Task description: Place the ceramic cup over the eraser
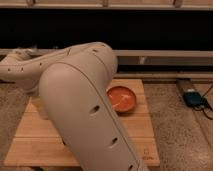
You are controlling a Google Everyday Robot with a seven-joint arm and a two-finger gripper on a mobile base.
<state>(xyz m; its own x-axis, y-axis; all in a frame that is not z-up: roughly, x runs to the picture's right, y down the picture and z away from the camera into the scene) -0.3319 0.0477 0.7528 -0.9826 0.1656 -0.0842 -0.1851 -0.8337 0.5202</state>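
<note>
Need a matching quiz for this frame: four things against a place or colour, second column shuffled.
1 robot arm
2 bowl
3 table
4 blue box

A orange-red, on the table
B on the floor, far right
C pale wood, under the bowl
D cream, fills the foreground

Pairs: 1-D, 2-A, 3-C, 4-B.
The gripper is not in view.

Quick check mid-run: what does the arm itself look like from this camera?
The arm is a bulky, rounded off-white shell with small dark oval holes dotted along its links. No cables, labels or markings show on it. The gripper is out of sight, somewhere behind the arm's left end.
</note>
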